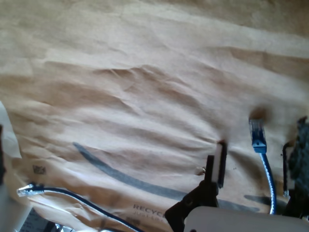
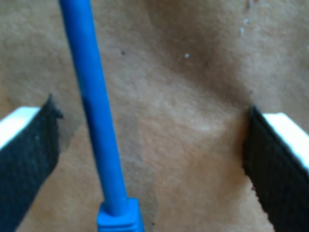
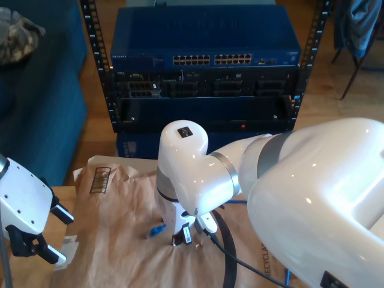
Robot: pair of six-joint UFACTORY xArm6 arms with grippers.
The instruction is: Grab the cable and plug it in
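Observation:
The blue cable [image 2: 94, 111] lies on brown paper between the black pads [image 2: 29, 159] of my second gripper [image 2: 149, 164], nearer one pad and touching neither. That gripper is open and low over the paper. The first wrist view shows my second gripper [image 1: 254, 162] straddling the cable's blue-booted plug [image 1: 257, 135]. The cable's other end, a clear plug [image 1: 29, 190], lies apart on the paper. In the exterior view a bit of the cable [image 3: 157, 231] shows beside my second gripper [image 3: 186, 237]. My first gripper [image 3: 62, 236] is open at the exterior view's lower left, holding nothing.
A blue network switch [image 3: 210, 59] with rows of ports sits in a rack behind the table. Crumpled brown paper [image 3: 120, 240] covers the tabletop. A thick black cable [image 3: 228, 264] hangs from the second arm. A blue sofa [image 3: 36, 108] stands at the exterior view's left.

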